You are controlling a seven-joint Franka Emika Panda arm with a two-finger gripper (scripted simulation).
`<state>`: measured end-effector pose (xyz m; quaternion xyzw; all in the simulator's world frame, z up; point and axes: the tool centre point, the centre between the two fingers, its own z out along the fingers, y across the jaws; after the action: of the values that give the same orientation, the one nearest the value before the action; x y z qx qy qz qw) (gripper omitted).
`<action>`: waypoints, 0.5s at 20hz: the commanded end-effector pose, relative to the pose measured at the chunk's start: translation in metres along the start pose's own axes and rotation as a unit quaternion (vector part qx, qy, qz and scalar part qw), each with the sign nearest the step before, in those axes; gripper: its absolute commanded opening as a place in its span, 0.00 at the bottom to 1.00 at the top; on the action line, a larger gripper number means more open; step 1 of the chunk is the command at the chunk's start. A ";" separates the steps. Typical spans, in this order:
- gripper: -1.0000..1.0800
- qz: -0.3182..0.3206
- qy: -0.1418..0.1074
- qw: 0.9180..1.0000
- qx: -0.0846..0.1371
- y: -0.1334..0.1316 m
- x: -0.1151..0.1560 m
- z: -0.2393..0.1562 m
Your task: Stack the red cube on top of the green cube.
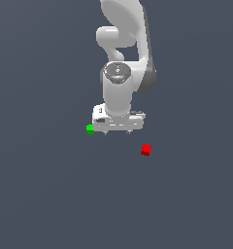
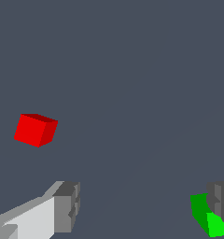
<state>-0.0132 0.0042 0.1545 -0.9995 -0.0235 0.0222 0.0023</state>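
The red cube [image 1: 146, 150] lies alone on the grey floor, toward the exterior view's right of my gripper; it also shows in the wrist view [image 2: 35, 130]. The green cube [image 1: 90, 129] sits at the exterior view's left edge of the white gripper [image 1: 117, 132], partly hidden by it. In the wrist view the green cube [image 2: 208, 215] lies just beside one grey fingertip [image 2: 220, 198], partly covered by it. The gripper [image 2: 144, 205] is open and empty, its jaws wide apart. The red cube lies outside the jaws.
The white arm [image 1: 123, 58] rises behind the gripper. The floor [image 1: 50, 194] is plain dark grey.
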 end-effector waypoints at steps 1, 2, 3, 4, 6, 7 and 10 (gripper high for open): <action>0.96 0.000 0.000 1.000 0.000 0.000 0.000 0.000; 0.96 0.000 0.000 1.000 0.000 0.000 0.000 0.000; 0.96 0.001 0.000 1.000 0.000 -0.001 0.000 0.000; 0.96 0.002 0.000 1.000 0.000 -0.002 0.000 0.001; 0.96 0.005 0.001 1.000 0.000 -0.004 0.000 0.002; 0.96 0.007 0.001 1.000 0.000 -0.006 0.000 0.004; 0.96 0.016 0.002 1.000 0.000 -0.014 0.000 0.008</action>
<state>-0.0141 0.0140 0.1489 -0.9997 -0.0117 0.0206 0.0022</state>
